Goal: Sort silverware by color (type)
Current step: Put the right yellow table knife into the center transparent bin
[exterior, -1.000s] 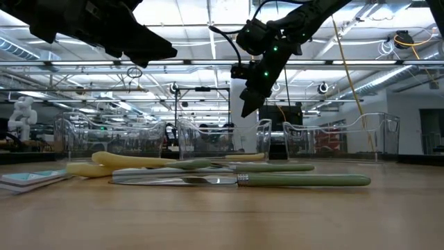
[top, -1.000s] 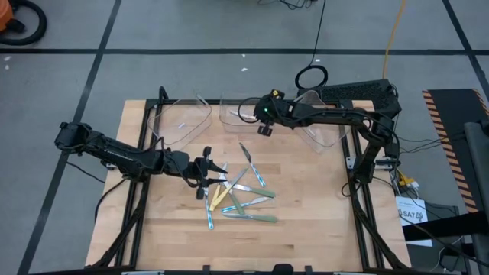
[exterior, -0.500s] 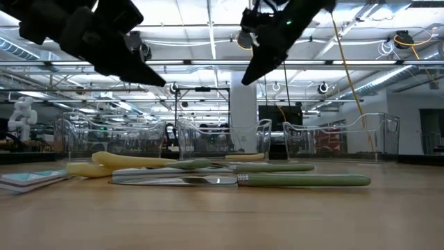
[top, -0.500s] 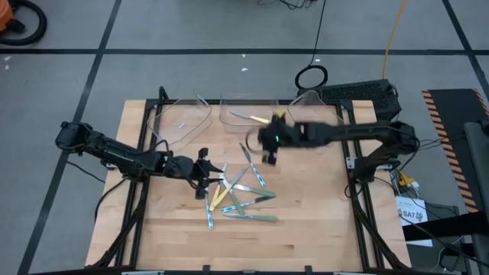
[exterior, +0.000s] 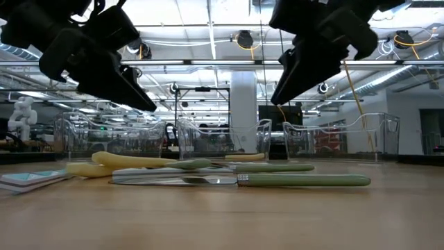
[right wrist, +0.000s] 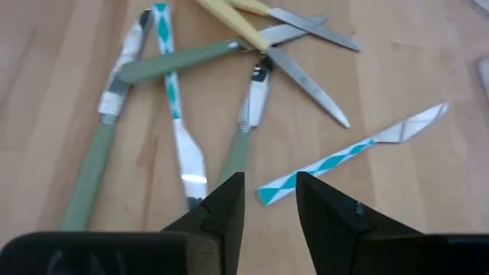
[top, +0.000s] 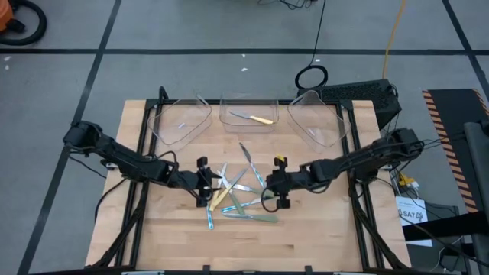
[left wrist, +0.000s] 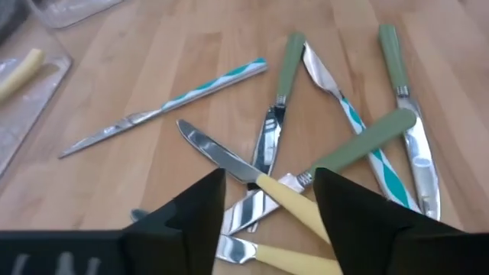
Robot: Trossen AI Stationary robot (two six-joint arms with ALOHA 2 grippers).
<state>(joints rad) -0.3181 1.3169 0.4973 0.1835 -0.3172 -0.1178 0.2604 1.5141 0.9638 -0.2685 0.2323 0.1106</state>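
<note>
High view shows the whole layout: silverware (top: 237, 195) piled at table centre, plus 3 clear trays along the upper edge. Low view shows only the near pieces edge-on: a green-handled knife (exterior: 243, 180) in front, yellow handles (exterior: 132, 161) behind it at frame left; trays are just faint outlines behind.

Left wrist view resolves the pile: a yellow-handled knife (left wrist: 252, 177) lies between the fingers; green handles and blue-patterned pieces fan out beyond. Right wrist view catches the same pile from the other side, w/ a blue-patterned knife (right wrist: 351, 153) lying apart from the rest.

Left gripper (top: 205, 182) sits at the pile's left edge, arm stretched in from frame left, fingers spread, holding nothing. Right gripper (top: 280, 191) sits at the pile's right edge, arm reaching in from frame right, fingers slightly parted, empty.

Middle tray (top: 226, 121) holds one yellow-handled utensil (top: 254, 118). Left tray (top: 166, 131) has a small pale item, can't tell what. Right tray (top: 330, 136): contents unclear.
</note>
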